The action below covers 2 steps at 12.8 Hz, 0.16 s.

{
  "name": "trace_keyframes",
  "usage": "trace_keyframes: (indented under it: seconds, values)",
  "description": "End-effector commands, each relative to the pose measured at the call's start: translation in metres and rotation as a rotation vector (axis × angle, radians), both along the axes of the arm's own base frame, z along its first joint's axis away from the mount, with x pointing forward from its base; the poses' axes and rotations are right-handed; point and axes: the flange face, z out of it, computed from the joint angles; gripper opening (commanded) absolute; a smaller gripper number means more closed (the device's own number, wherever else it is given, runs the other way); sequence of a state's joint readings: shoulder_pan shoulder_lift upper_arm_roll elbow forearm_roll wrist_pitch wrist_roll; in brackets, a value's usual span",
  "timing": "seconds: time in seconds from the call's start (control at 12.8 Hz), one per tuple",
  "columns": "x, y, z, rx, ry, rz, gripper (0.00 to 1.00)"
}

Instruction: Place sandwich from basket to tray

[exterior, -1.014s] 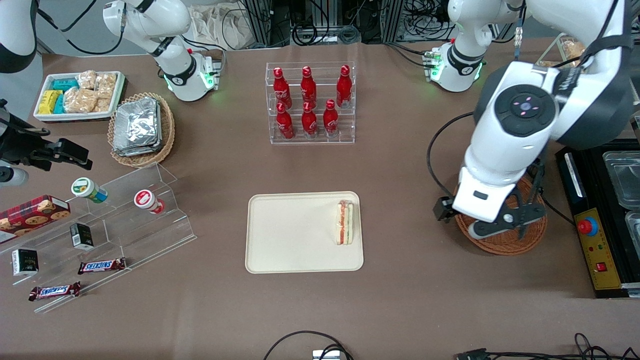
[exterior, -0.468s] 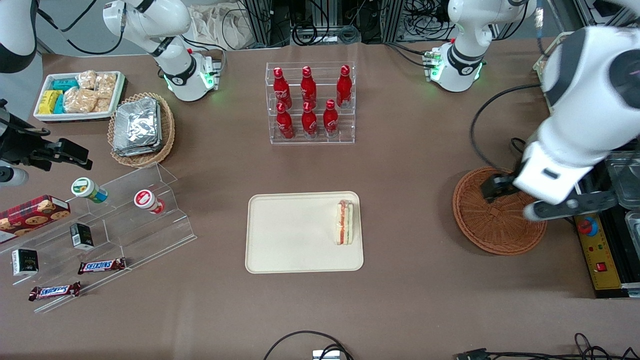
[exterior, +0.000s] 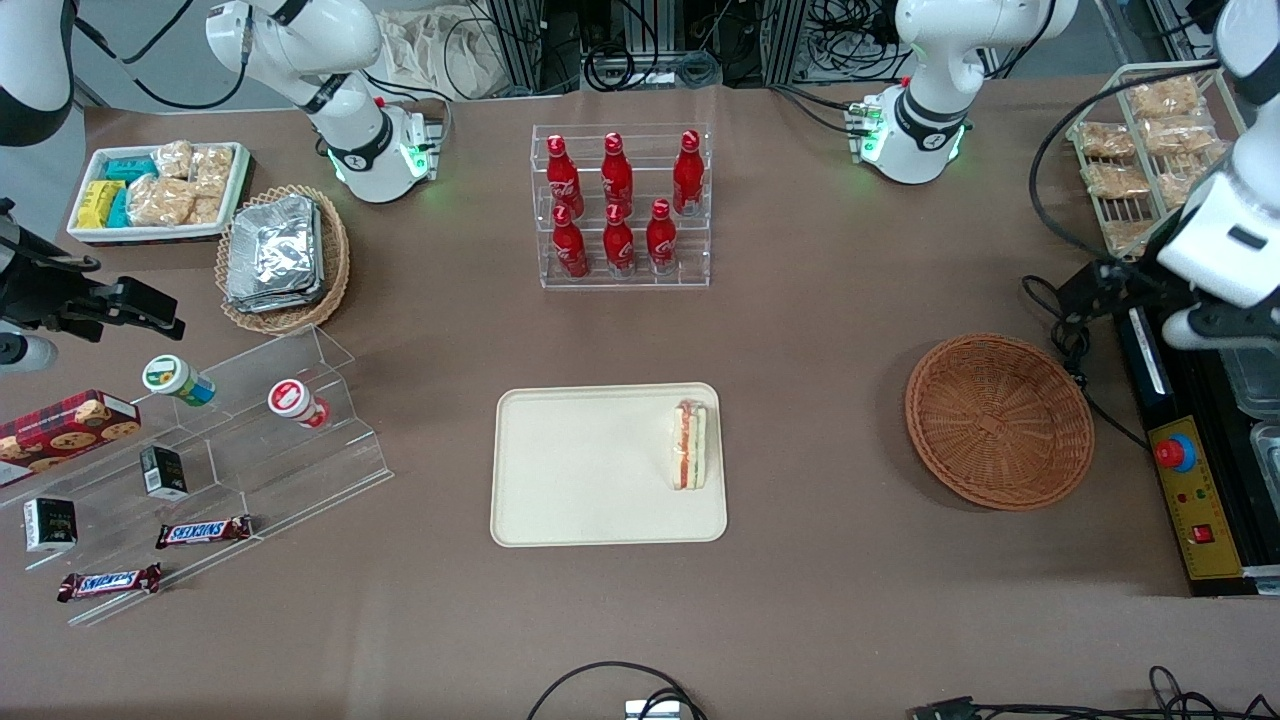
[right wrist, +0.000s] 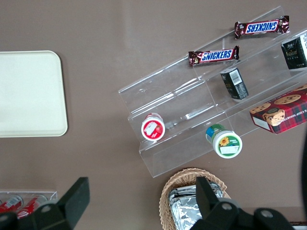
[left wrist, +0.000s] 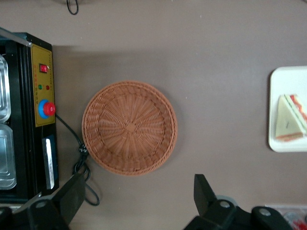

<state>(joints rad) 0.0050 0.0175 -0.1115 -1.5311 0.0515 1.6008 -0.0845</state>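
Note:
The sandwich point(exterior: 689, 445) lies on its side on the cream tray point(exterior: 580, 470), at the tray's edge nearest the basket. The reddish-brown wicker basket point(exterior: 998, 420) is empty and stands toward the working arm's end of the table. The left arm's gripper point(exterior: 1220, 325) hangs high above the table between the black machine and the tray, beside the basket and farther from the front camera than the basket's middle. In the left wrist view the gripper point(left wrist: 139, 196) is open wide and empty, with the basket point(left wrist: 129, 127), the sandwich point(left wrist: 290, 117) and the tray point(left wrist: 288, 79) in sight below it.
A black machine with a red button point(exterior: 1175, 452) and a cable point(exterior: 1075, 340) lie beside the basket. A wire rack of snack packs point(exterior: 1140, 160) stands near the gripper. A rack of red bottles point(exterior: 620, 205), a foil-pack basket point(exterior: 280, 255) and an acrylic shelf point(exterior: 250, 440) stand elsewhere.
The left arm has swung from over the basket toward the working arm's end of the table and away from the front camera. The basket is now fully uncovered. The sandwich has not moved.

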Motion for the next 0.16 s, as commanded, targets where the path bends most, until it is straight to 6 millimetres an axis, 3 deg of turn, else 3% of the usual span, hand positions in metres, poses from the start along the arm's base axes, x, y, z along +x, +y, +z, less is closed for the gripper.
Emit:
trace_keyframes:
  seconds: [0.0, 0.08]
  values:
    - [-0.0192, 0.0023, 0.0085, -0.016, 0.005, -0.015, 1.0]
    - [-0.0209, 0.0032, 0.0107, -0.016, 0.003, -0.013, 1.0]
